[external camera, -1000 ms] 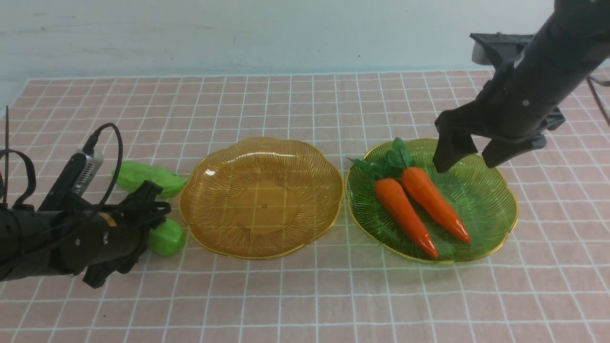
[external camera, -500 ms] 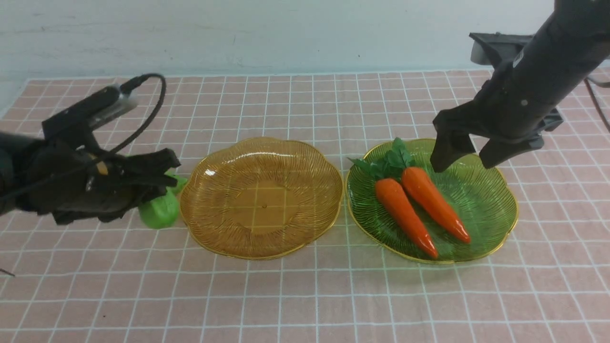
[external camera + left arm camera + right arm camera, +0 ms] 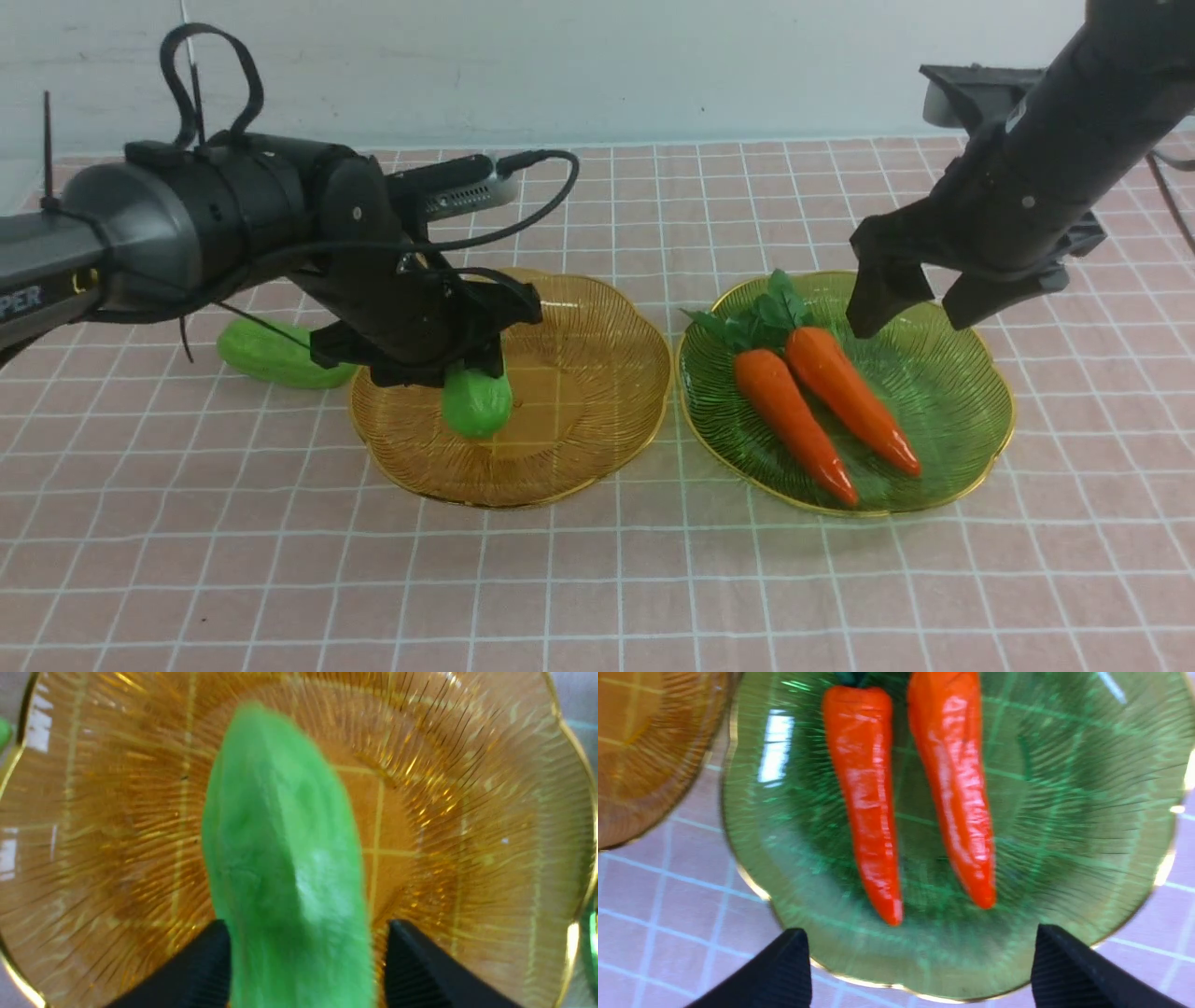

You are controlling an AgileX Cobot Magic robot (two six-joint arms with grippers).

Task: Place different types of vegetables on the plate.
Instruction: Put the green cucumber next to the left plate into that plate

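My left gripper (image 3: 467,369) is shut on a stubby green cucumber (image 3: 477,403) and holds it end-down over the amber plate (image 3: 597,439). The left wrist view shows the cucumber (image 3: 285,858) between the two black fingers above the plate (image 3: 490,812). A second cucumber (image 3: 275,353) lies on the cloth left of the amber plate. Two orange carrots (image 3: 794,411) (image 3: 850,397) with leafy tops lie side by side in the green plate (image 3: 971,411). My right gripper (image 3: 913,322) is open and empty above that plate's far side. The right wrist view shows both carrots (image 3: 866,802) (image 3: 957,793).
The two ribbed glass plates stand side by side, almost touching, on a pink checked cloth (image 3: 597,579). A grey wall runs along the back. The left arm's cable (image 3: 551,187) loops above the amber plate.
My left gripper has lifted the cucumber from the cloth left of the amber plate and carried it right, over the plate. The right arm has stayed in place.
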